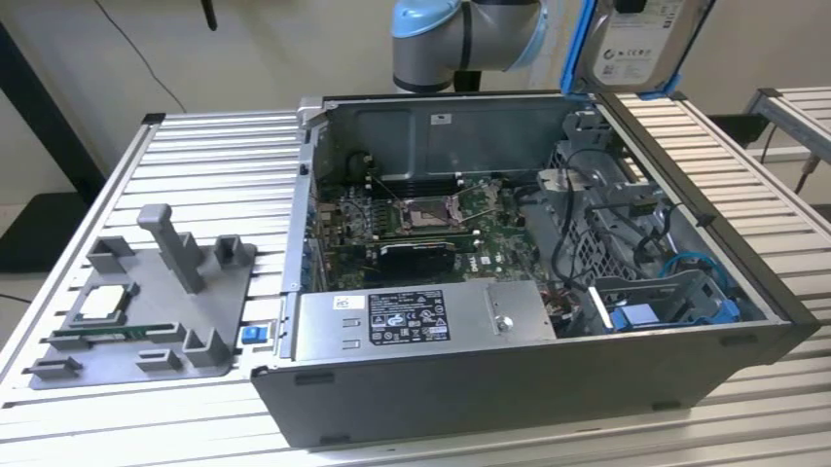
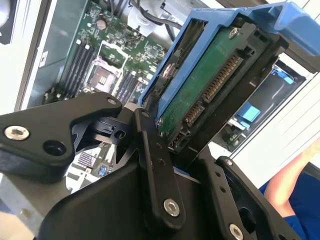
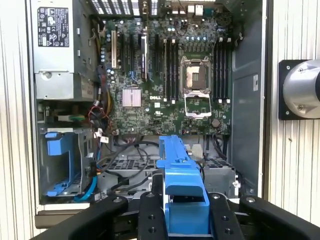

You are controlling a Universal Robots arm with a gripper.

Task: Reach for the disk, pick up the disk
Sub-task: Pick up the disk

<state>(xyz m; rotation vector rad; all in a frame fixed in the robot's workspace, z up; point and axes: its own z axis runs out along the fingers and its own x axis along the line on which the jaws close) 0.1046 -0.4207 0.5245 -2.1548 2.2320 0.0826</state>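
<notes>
we have the disk [image 1: 632,44] up in the air, well above the open case [image 1: 520,263], near the far corner at the exterior view's right. it is already out of the case and clear of the rim, so the lift looks done. in the exterior view its labelled face is turned toward the camera and it hangs nearly upright, its blue bracket [image 1: 573,49] running along the edges.

our pincer [image 3: 185,220] is closed on the disk: in the first wrist view the black fingers [image 3: 150,215] sit tight on either side of the blue bracket, and in the second wrist view a finger [image 2: 155,170] presses against the end of the disk [image 2: 210,85], where the green board and connector face out. we judge the grip sits on the bracket because the plastic gives a firm edge and spares the board.

below, the blue bay [image 3: 60,165] inside the case stands empty, likely where the disk sat. the motherboard [image 3: 170,75] lies bare beneath. beside the case on the desk [image 1: 208,165] rests a grey tray [image 1: 150,302] with a small chip [image 1: 104,304] on it, untouched.
</notes>
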